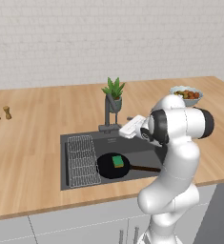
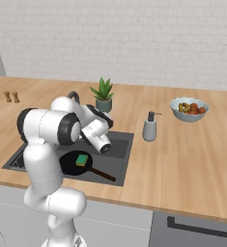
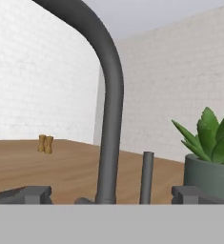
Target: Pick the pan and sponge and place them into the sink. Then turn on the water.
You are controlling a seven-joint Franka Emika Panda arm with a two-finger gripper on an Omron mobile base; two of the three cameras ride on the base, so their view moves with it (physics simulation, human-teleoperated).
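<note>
Pan (image 1: 112, 165), round, flat and black, lies in the dark rectangular sink (image 1: 147, 146) with the green sponge (image 1: 117, 161) on it. Jaws gape wide, holding nothing, near the curved grey faucet (image 3: 111, 95) on the wooden desk (image 1: 32, 143).

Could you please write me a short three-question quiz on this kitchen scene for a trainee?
1. True or false: the sponge lies on the pan, and both sit in the sink.
2. What stands closest in front of the open pincer in the hand view?
A. the fruit bowl
B. the faucet
C. the soap dispenser
3. Fill in: the wire rack lies in the sink beside the pan, on the side away from the pan's ____.

Key:
1. True.
2. B. The faucet's curved neck rises right ahead, its upright lever beside it; no water shows yet.
3. Handle.
</note>
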